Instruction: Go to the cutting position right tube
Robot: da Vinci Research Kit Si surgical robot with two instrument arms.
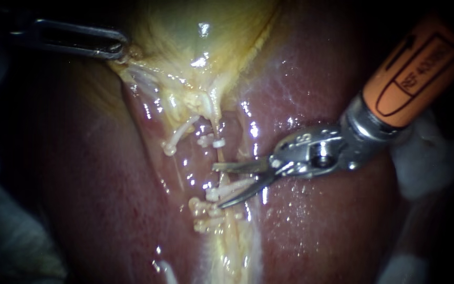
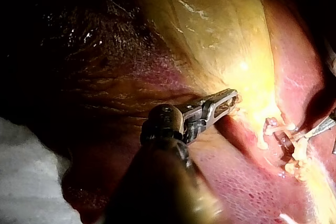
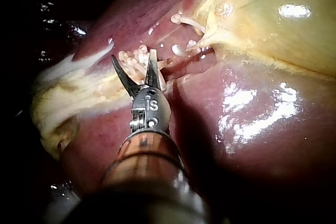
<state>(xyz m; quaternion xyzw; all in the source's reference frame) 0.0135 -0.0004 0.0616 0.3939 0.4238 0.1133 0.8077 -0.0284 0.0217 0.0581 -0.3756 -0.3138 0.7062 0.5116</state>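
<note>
Steel blades at the tip of the right instrument (image 1: 218, 185), orange sleeve (image 1: 416, 68) behind the metal wrist. Enters the endoscope view from upper right and points toward that view's left. Blades parted in a moderate V, gripping nothing. Same open V in the right wrist view (image 3: 132, 55), with a cluster of white clips just ahead of it.

Thin, pale right tube (image 1: 220, 155) on the liver (image 1: 316, 221), below the narrow end of the gallbladder (image 1: 195, 42). Long axis nearly top to bottom in the endoscope view, leaning slightly rightward as it descends toward the yellow fatty strip (image 1: 232, 247). Crosses the gap between the blades near their tips, roughly at right angles to them. Cannot tell whether either blade touches it.

Upper clip (image 1: 218, 143) on the tube, just above the upper blade. Lower clips (image 1: 212, 193) bunched below, the topmost lying inside the V, just above the lower blade.

Left instrument (image 1: 121, 51), coming in from the left, jaws closed on the yellow edge of the gallbladder, well apart from the tube. Same hold in the left wrist view (image 2: 231, 100).
</note>
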